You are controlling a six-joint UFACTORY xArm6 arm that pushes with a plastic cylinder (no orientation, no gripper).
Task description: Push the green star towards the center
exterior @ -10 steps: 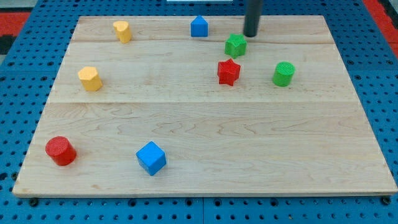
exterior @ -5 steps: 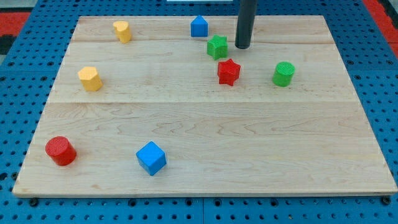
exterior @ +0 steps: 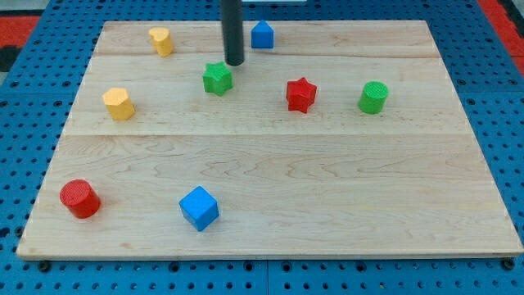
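Observation:
The green star [exterior: 217, 79] lies on the wooden board [exterior: 270, 172], left of the board's middle and toward the view's top. My tip [exterior: 235, 62] stands just above and right of the star, close to it or touching it. The dark rod rises from the tip out of the view's top edge. A red star [exterior: 300, 94] lies to the right of the green star.
A blue house-shaped block [exterior: 262, 34] sits right of the rod near the top edge. A green cylinder [exterior: 373, 97] is at the right. Two yellow blocks [exterior: 161, 40] [exterior: 119, 103] are at the left. A red cylinder [exterior: 79, 198] and blue cube [exterior: 200, 207] lie at the bottom left.
My tip has swept to the left along the top of the board. The green star has slid left and slightly down, from beside the red star to well left of it.

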